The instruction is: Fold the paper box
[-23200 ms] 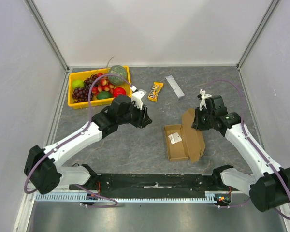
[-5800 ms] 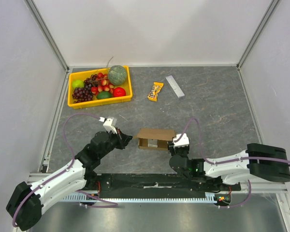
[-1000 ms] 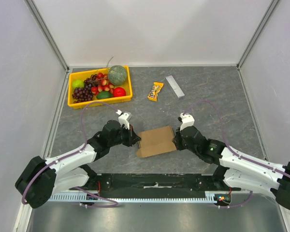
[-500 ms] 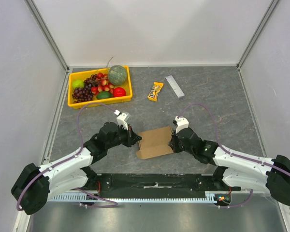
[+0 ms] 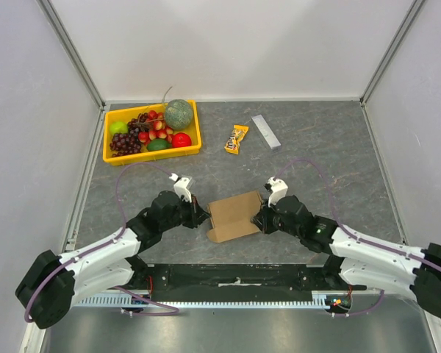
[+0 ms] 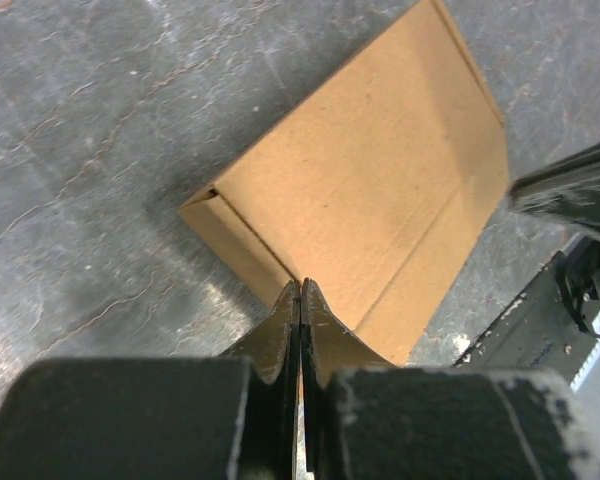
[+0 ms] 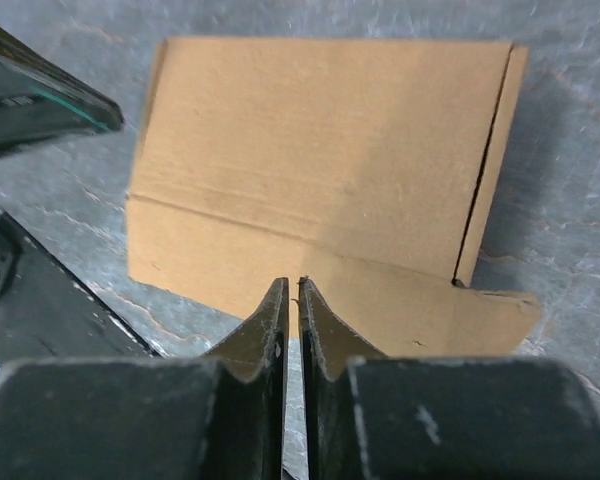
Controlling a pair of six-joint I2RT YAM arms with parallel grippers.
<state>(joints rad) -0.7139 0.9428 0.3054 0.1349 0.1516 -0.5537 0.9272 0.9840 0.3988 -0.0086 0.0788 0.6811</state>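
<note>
A grey stone-patterned bench [image 5: 338,147] between white walls carries the paper box [image 5: 235,215], which lies closed and flat at the near middle, between the 2 arms. The left end effector [image 6: 300,288] has its jaws pressed fully together, holding nothing, with its tip against the box's left end. The right end effector [image 7: 290,285] shows only a slit between its jaws, nothing visible in it, and its tip is at the box's right side. The corrugated card looks light and fairly stiff, and is likely to slide when pushed, so an edge or flap seems the best hold. At the far left, a yellow tray [image 5: 153,156] holds grapes, a melon and other fruit.
</note>
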